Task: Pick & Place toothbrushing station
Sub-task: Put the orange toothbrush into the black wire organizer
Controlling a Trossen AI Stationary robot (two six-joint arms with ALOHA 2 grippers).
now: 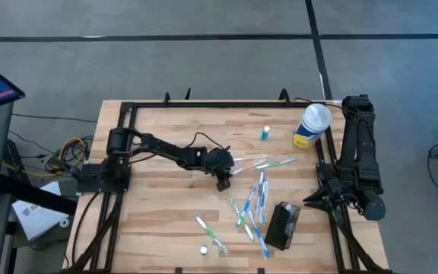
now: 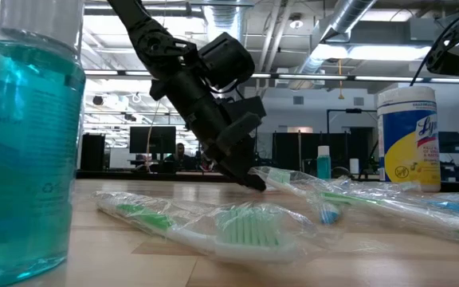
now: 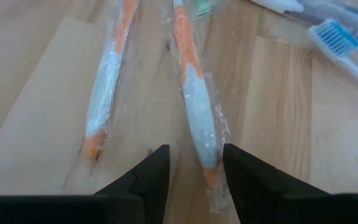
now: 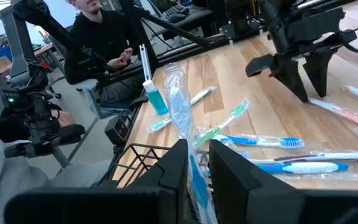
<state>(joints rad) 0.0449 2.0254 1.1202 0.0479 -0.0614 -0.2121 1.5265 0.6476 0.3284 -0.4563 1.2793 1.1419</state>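
A wooden table fills the overhead view, framed by black rails, with two dark robot arms on it.

The left arm reaches from nine o'clock toward the table's centre. Its left gripper tips steeply down, fingertips at the tabletop, apparently to straddle a flat-lying brush. The wrist view shows its fingers apart, with the handle end of an orange-and-white wrapped toothbrush lying between them, not clamped. A second orange-and-white toothbrush lies just beside it.

The right arm is folded along the table's edge at three o'clock. Its right gripper is narrowly parted, with the clear wrapper of a blue toothbrush standing in the gap above the caddy's wire rim; whether the fingers actually pinch it I cannot tell.

A yellow-and-white wipes canister stands at two o'clock, a small teal bottle near it.

The toothbrushing station, a small black mesh caddy, sits at five o'clock, just beside the right gripper. Its long axis runs roughly from twelve to six o'clock, tilted slightly toward one, probably positioned so brushes drop in from above.

Loose wrapped toothbrushes scatter between centre and the caddy.
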